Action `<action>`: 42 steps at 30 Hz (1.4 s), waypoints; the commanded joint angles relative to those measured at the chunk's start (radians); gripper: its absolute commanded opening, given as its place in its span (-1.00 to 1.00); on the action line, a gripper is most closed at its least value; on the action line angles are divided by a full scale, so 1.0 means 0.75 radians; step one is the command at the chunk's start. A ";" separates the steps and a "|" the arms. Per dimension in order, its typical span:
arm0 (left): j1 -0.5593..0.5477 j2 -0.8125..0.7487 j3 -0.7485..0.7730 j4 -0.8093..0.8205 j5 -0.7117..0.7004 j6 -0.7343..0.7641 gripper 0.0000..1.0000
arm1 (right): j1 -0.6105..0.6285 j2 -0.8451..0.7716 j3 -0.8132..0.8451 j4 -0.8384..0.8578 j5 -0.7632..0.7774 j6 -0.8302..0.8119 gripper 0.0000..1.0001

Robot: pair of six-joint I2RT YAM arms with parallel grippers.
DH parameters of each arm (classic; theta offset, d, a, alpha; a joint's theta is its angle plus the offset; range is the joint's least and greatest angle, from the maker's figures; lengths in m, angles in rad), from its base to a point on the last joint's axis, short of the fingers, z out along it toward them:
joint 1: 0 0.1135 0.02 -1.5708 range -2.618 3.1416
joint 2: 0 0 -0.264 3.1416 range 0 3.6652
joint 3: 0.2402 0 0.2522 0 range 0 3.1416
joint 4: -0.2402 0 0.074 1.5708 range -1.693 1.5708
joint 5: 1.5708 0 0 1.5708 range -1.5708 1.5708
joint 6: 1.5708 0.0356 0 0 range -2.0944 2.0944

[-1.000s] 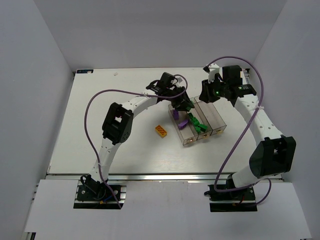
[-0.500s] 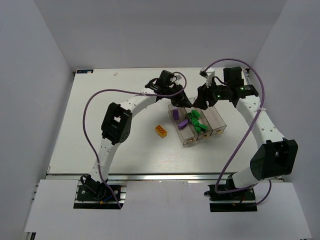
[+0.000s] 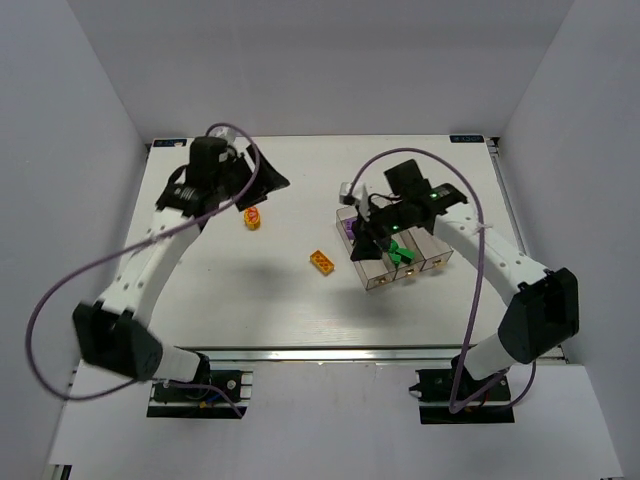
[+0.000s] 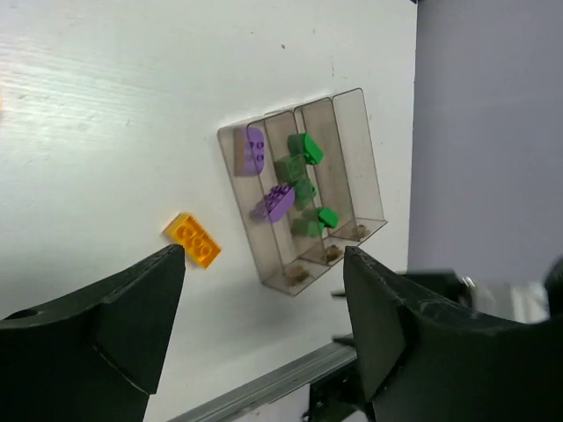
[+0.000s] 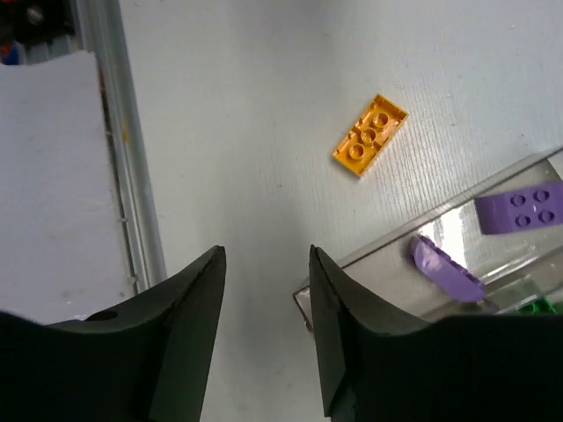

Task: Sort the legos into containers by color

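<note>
Though small, orange lego (image 5: 370, 134) flat, studded.

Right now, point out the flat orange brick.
In the top view, the flat orange brick lies loose just left of the containers, outside them.

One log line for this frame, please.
left gripper: open, empty | right gripper: open, empty, at bins | purple bricks, green bricks: in separate bins | orange brick: on table, unsorted

Clear glossy plastic containers (image 4: 354, 145) on a matt white table (image 4: 123, 123).
</note>
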 commanded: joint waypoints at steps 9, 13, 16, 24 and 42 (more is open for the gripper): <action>-0.023 -0.768 -0.532 -0.225 -0.433 -0.065 0.71 | 0.323 0.437 0.168 0.315 0.670 0.629 0.41; -0.023 -0.886 -0.571 -0.317 -0.486 -0.114 0.72 | 0.374 0.599 0.278 0.293 0.787 0.704 0.56; -0.023 -0.935 -0.571 -0.374 -0.513 -0.135 0.72 | 0.391 0.648 0.299 0.307 0.795 0.722 0.61; -0.023 -0.980 -0.612 -0.393 -0.523 -0.172 0.73 | 0.421 0.742 0.297 0.336 0.942 0.736 0.56; -0.023 -0.874 -0.769 -0.166 -0.441 -0.184 0.73 | 0.368 0.461 0.276 0.375 0.902 0.542 -1.00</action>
